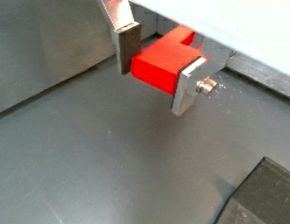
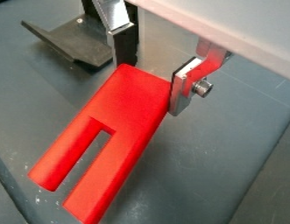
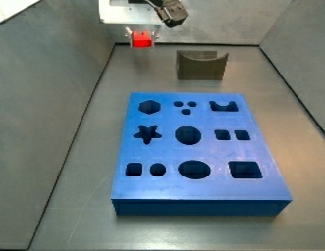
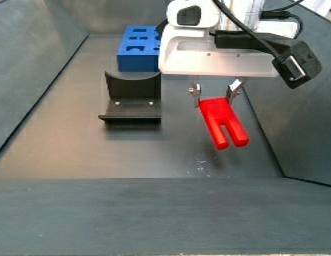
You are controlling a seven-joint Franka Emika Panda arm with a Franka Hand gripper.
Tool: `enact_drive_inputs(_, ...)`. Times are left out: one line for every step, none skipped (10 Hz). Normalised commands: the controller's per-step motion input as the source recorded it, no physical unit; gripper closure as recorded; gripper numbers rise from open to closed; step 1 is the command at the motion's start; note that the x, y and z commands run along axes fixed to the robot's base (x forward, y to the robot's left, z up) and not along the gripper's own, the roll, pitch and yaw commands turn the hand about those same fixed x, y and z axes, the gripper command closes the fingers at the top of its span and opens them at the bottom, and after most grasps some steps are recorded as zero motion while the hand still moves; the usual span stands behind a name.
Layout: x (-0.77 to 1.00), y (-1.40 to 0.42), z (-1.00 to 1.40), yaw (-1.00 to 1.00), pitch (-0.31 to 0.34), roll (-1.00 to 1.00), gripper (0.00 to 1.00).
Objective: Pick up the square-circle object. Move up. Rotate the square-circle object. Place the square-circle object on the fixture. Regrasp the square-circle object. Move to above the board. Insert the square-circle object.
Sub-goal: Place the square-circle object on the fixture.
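Closest to your wrist cameras is the bright red plastic square-circle object (image 2: 106, 149), a small block with two short legs at one end, and you can see the gripper (image 2: 155, 72) pinching its plain end between the flat silver fingers (image 1: 189, 86) with their dark pads. In a side view the red piece (image 4: 223, 120) hangs below the gripper (image 4: 215, 92) with its legs about level and pointing toward that camera, apparently clear of the grey floor, so you may judge the pick-up as done and the lift as under way or finished.

Everything else looks still ahead of you. The olive-brown blocky fixture (image 4: 130, 96) with the U-shaped notch in its top stands empty, near the piece but apart from it; the same holder (image 3: 200, 65) shows beside the gripper in a side view. No rotation onto it, no regrasp yet. The large flat blue board (image 3: 195, 149) with its star, hexagon, round and square holes lies well apart, and none of its holes holds the red piece.
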Motion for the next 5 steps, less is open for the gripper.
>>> enact_drive_inputs(0.00,0.00,1.00,0.00,0.018,0.01,1.00)
enact_drive_inputs(-0.01,0.00,1.00,0.00,0.026,0.01,1.00)
enact_drive_inputs(-0.01,0.01,1.00,-0.02,0.033,0.03,1.00)
enact_drive_inputs(-0.02,0.01,1.00,-0.02,0.034,0.05,1.00)
enact_drive_inputs(-0.02,0.01,1.00,-0.03,0.039,0.07,1.00)
